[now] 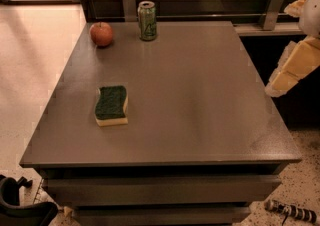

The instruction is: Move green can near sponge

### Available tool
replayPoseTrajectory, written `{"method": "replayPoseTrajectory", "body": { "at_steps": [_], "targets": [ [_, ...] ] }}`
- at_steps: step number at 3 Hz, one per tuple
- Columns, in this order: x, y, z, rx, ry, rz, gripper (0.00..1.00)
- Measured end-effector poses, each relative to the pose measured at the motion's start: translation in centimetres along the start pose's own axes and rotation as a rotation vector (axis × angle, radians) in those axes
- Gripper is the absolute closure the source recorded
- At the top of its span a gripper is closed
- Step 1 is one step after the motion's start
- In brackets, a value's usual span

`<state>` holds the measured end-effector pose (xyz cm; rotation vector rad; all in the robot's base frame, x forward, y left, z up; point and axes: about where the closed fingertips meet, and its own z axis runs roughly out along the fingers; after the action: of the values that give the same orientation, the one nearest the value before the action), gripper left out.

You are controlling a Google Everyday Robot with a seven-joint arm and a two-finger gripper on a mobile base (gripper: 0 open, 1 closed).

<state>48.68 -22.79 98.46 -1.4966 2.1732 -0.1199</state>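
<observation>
The green can point(147, 20) stands upright at the far edge of the grey table point(200, 100), left of centre, with its silver top showing. The sponge point(111, 105) lies flat on the left part of the table nearer to me, dark green side up over pale yellow foam. The can and the sponge are well apart. My gripper point(294, 68) shows as pale arm parts at the right edge of the view, off the table's right side, far from both the can and the sponge. It holds nothing that I can see.
A red apple point(101, 33) sits on the table just left of the can. Two metal brackets point(272, 4) rise along the wooden wall behind the table. A dark object point(20, 205) is on the floor at bottom left, and a striped item point(292, 211) lies at bottom right.
</observation>
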Motion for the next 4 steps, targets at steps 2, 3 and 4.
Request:
{"method": "replayPoseTrajectory", "body": {
  "at_steps": [2,3,4],
  "targets": [
    [-6.2,-13.9,5.6,0.195,-0.468,0.150,0.00],
    [-10.0,-17.2,7.4,0.238,-0.653,0.189,0.00],
    [-14.4,-18.4,9.8,0.204,-0.811,0.230,0.00]
  ]
}}
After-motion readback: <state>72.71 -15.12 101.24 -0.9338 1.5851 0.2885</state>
